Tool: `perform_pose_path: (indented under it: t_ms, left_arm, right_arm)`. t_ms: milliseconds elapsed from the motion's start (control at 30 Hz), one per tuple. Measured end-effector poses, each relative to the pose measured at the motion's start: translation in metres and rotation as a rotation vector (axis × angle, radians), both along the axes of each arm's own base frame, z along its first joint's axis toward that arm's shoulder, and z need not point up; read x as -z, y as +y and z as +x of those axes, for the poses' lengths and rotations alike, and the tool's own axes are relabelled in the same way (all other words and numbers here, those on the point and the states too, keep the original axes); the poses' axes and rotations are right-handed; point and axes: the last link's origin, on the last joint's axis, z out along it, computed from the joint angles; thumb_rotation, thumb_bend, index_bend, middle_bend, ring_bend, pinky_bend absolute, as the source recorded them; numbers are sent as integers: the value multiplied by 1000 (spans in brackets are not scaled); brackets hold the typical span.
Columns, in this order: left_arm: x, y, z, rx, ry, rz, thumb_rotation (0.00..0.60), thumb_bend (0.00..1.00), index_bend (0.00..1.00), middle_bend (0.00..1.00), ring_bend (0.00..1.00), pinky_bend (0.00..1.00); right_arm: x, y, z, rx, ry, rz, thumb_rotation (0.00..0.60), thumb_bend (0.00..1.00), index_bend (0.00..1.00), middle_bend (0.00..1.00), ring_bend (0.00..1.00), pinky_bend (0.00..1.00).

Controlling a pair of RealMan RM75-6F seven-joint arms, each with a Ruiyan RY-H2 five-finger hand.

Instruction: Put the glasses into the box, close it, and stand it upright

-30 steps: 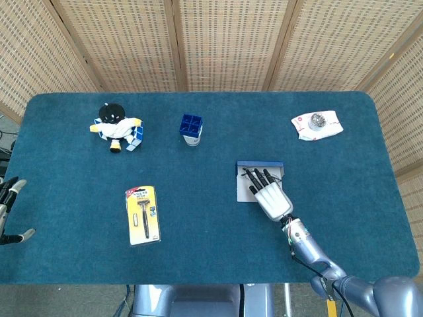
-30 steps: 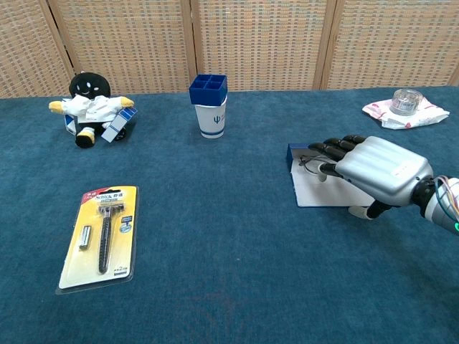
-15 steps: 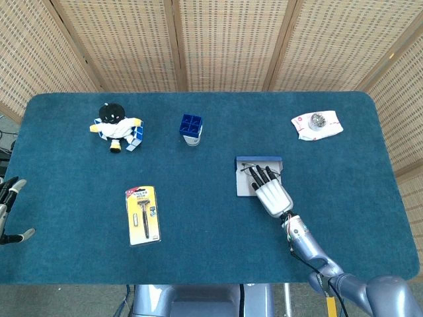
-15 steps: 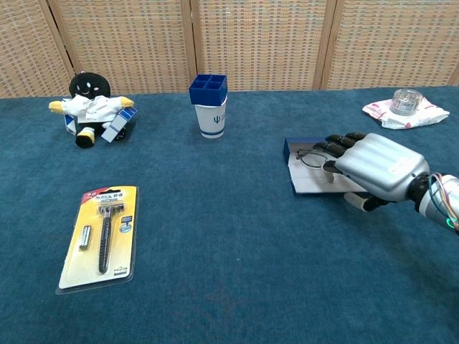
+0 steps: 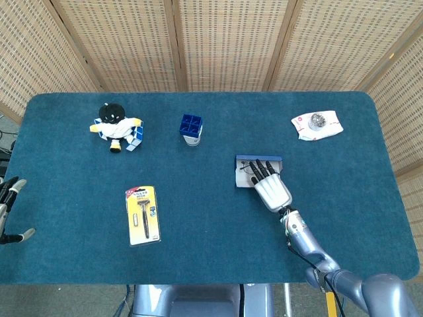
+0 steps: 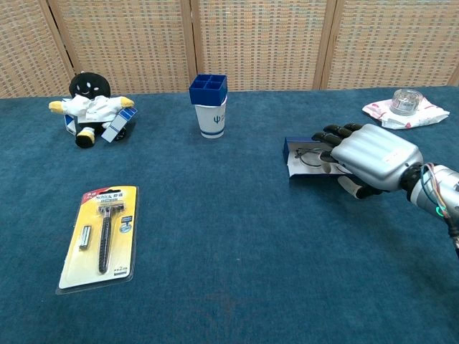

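The small box point(image 5: 243, 178) point(image 6: 300, 170) lies open on the blue table right of centre, white with a blue far wall. The glasses point(image 6: 310, 157) lie inside it, thin dark frames partly under the fingers. My right hand point(image 5: 269, 187) point(image 6: 371, 164) covers the box's near side, its dark fingers point(image 6: 331, 137) stretched over the glasses and its thumb tucked under the raised white flap. My left hand point(image 5: 8, 210) shows only at the left edge of the head view, fingers apart and holding nothing.
A plush doll point(image 5: 115, 127) point(image 6: 93, 107) sits at the far left. A cup with a blue insert point(image 5: 192, 129) point(image 6: 209, 106) stands at the far centre. A yellow razor pack point(image 5: 143, 214) point(image 6: 104, 236) lies near left. A white packet point(image 5: 317, 124) point(image 6: 405, 107) lies far right.
My right hand has moved toward the far side, and the box slid slightly with it. The white flap shows shorter, lifted at its near edge by the thumb. The left hand has not moved.
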Motion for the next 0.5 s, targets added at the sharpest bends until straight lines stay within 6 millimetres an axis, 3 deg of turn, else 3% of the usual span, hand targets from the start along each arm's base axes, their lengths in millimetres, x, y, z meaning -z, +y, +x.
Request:
perform_pose_path:
  t_ms: [200,333,500]
  left_arm:
    - [-1,0,0,-2,-3,1,600,0,0,0,0,0]
    - [-1,0,0,-2,-5,2,600,0,0,0,0,0]
    - [-1,0,0,0,-6,4,600,0,0,0,0,0]
  right_arm:
    - [4,-1,0,11,3,8,600,567,402,81,0,157]
    - [5,-4,-1,21,4,2,600,486,509,101,0,170]
    - [2,-8,-4,18,-4,-14,600,544,642,125,0,186]
